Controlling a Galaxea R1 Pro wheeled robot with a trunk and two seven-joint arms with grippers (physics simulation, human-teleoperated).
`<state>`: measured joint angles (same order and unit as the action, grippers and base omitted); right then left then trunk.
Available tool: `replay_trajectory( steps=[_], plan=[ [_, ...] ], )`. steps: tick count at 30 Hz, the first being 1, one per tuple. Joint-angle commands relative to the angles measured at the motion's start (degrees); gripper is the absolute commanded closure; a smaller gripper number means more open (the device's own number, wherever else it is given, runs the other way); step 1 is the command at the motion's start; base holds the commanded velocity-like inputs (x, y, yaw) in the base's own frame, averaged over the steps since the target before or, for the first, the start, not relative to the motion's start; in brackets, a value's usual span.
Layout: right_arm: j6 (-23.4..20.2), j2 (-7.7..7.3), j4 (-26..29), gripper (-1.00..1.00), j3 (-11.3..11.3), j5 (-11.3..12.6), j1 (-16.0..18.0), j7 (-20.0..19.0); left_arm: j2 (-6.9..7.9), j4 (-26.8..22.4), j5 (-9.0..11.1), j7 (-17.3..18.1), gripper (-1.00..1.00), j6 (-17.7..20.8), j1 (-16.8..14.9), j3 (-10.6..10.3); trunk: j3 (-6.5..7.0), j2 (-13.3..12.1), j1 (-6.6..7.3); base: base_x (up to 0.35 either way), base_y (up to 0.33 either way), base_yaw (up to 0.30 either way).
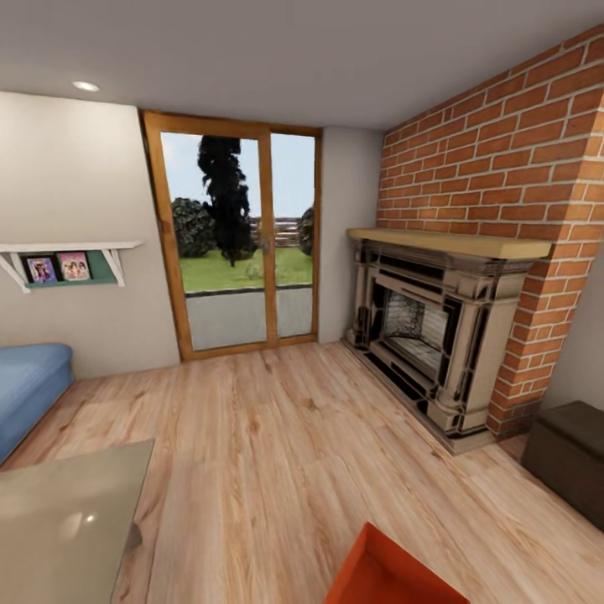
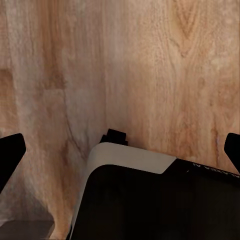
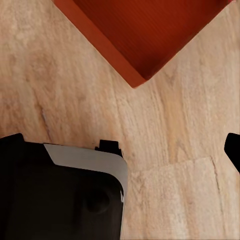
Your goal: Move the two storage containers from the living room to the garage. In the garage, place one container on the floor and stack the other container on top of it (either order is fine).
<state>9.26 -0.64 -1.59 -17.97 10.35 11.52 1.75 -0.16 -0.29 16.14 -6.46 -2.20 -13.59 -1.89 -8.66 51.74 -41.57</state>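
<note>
Living room with brick fireplace (image 1: 428,323); 1 orange-red storage container (image 3: 150,35) rests on wood floor (image 1: 277,445), awaiting pickup; both grippers, left (image 2: 120,150) and right (image 3: 120,150), spread wide, holding nothing.

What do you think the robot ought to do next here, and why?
Probably tilt its head down and roll a little forward toward the orange tub. Just a corner of it peeks in at the bottom of the head view, resting on the wood floor, and the right gripper hangs open short of that corner, holding nothing.
</note>
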Motion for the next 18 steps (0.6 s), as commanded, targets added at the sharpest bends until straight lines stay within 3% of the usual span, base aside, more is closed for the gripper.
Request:
replay_trajectory(
  steps=[1,9,18],
  plan=[
    [0.4,0.02,-0.2,-1.00,-0.5,0.5,0.1,0.1,-0.02,0.0,0.4,-0.1,-1.00,-0.2,0.0,-0.2,-0.08,0.1,-0.03,0.189,0.250,-0.016],
    [0.4,-0.05,-0.2,-1.00,-0.5,0.7,0.1,0.1,-0.02,0.0,0.4,-0.1,-1.00,-0.2,0.0,-0.2,-0.08,0.1,-0.03,0.183,0.224,-0.005],
    [0.4,-0.06,-0.2,-1.00,-0.5,0.6,0.1,0.0,-0.05,0.0,0.4,-0.1,-1.00,-0.2,0.0,-0.2,-0.08,0.1,-0.03,0.027,0.025,0.000]
  ],
)
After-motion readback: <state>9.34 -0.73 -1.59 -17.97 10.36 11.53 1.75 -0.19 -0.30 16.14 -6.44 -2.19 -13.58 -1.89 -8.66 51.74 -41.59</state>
